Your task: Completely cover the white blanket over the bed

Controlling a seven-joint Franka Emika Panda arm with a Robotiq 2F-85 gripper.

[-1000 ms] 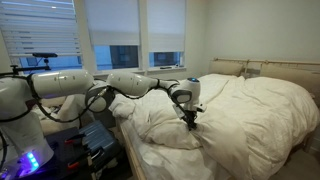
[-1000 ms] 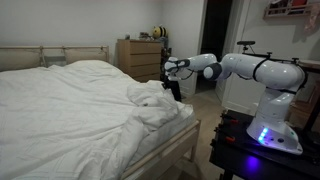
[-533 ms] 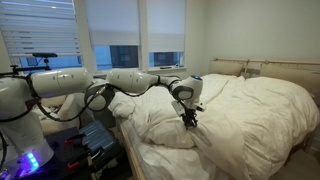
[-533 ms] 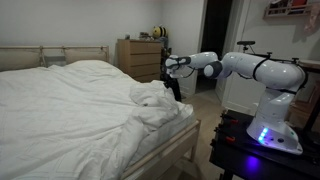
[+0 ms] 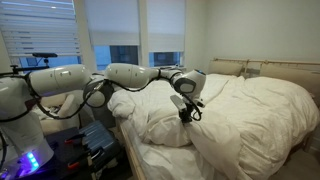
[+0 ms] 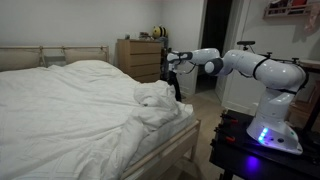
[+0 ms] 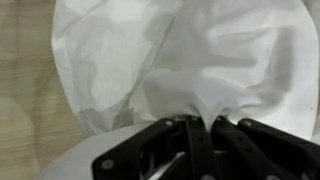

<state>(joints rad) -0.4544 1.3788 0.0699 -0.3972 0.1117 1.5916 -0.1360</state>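
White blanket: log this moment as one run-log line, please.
gripper: shut on white blanket fold | blanket: bunched up near bed edge | spread: not finished

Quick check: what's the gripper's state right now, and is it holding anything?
Gripper: closed, pinching a bunched fold of the white blanket.

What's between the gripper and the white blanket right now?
Nothing: the wrist view shows the gripper shut directly on a pinched fold of the white blanket.
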